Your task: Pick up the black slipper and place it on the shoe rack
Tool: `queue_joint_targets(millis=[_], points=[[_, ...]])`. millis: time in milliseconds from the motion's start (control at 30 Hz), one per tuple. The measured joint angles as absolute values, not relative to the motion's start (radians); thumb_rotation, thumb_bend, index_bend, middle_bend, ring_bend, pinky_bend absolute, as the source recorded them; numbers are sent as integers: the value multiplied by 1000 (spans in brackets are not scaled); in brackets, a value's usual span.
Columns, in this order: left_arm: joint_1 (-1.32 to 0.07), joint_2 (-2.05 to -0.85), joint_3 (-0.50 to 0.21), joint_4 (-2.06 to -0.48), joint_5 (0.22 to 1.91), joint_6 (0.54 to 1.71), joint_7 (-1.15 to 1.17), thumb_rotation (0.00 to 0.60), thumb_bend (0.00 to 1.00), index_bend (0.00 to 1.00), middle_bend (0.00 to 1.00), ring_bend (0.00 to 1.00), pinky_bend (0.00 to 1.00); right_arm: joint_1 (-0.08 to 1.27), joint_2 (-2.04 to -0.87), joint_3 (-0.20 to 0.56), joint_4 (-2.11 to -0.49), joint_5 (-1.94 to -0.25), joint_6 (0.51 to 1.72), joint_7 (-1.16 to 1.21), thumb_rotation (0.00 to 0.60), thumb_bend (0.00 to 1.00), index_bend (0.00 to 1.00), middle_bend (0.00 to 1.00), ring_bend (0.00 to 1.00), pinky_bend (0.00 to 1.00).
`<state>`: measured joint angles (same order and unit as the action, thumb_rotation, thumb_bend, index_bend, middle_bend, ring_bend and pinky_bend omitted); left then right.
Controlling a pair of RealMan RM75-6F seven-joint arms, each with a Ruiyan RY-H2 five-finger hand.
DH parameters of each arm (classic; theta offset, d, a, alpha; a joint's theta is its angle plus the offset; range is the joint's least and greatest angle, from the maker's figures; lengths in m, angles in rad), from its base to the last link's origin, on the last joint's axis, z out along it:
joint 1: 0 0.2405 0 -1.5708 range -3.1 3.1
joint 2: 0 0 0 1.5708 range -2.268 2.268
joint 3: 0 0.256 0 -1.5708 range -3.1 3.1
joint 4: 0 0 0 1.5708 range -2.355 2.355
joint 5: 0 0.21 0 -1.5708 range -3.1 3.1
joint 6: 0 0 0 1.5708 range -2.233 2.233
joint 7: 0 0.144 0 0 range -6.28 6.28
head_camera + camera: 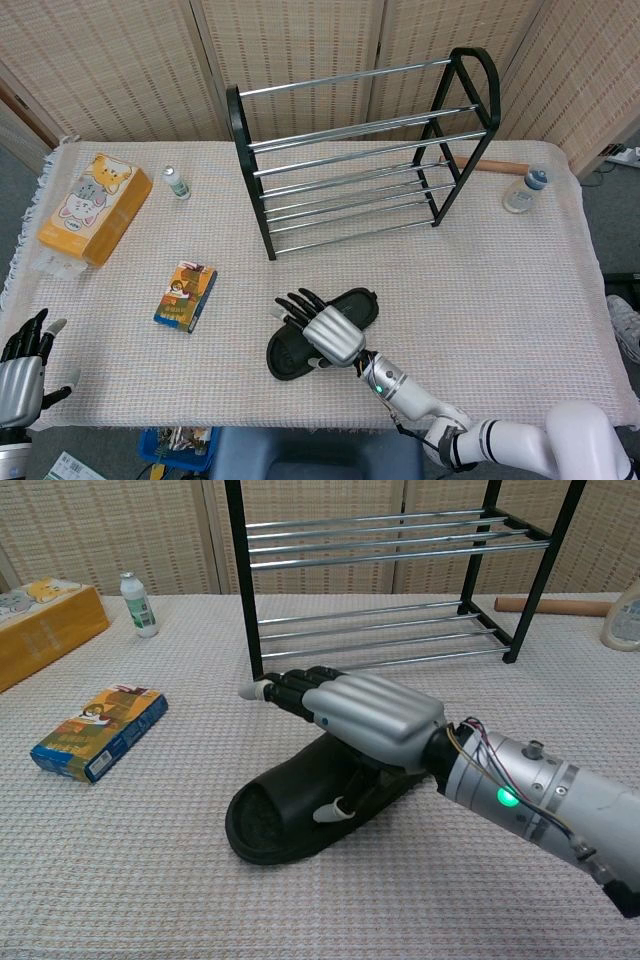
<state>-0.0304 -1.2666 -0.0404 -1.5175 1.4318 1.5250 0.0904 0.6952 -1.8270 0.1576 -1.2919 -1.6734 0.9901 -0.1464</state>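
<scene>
Woven folding screens close off the back, and before them a tabletop [520, 290] covered in pale waffle cloth is seen. Toward its far edge the shoe rack [360, 150] is stood, its chrome rails left free to receive footwear. The black slipper [322, 322] is laid flat near the near edge, about midway along it, turned slantwise with its open end toward the left corner. It is spanned from above by the right hand [325, 328]: the fingers [290, 687] are stretched past the strap and the thumb is tucked against the near side, so a grasp appears to be being set up; whether the slipper is actually clamped cannot be told. The left hand [20, 360] is held idle at the near left corner, fingers apart and grasping nothing, presumably kept out of the way.
</scene>
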Motion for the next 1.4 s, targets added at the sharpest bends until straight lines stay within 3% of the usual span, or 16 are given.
queue_joint_targets(millis=[300,467,633,867,1267,1400], points=[[-43,-1280,-43,-1502,1433,1502,88,600,323,162,0,0,151,686,-1667,168,-1407,-1602,980,-131,600,0,0,0,0,0],[-51,-1287,-48,-1497,1438,1495,88,600,323,163,0,0,151,688,-1523,172,-1487,-1503,899,-151,600,0,0,0,0,0],[-58,-1294,-49,-1492,1438,1484,86,600,323,162,0,0,151,712,-1451,173,-1536,-1375,782,-211,600,0,0,0,0,0],[-54,-1295,-48,-1481,1430,1482,77,600,323,162,0,0,151,772,-1434,151,-1551,-1231,677,-315,600,0,0,0,0,0],[-51,-1297,-45,-1474,1424,1475,73,600,323,162,0,0,151,845,-1499,126,-1477,-1155,639,-355,600,1,0,0,0,0],[-52,-1297,-45,-1472,1422,1472,74,600,323,162,0,0,151,865,-1523,113,-1449,-1141,627,-357,600,48,0,7,0,0]])
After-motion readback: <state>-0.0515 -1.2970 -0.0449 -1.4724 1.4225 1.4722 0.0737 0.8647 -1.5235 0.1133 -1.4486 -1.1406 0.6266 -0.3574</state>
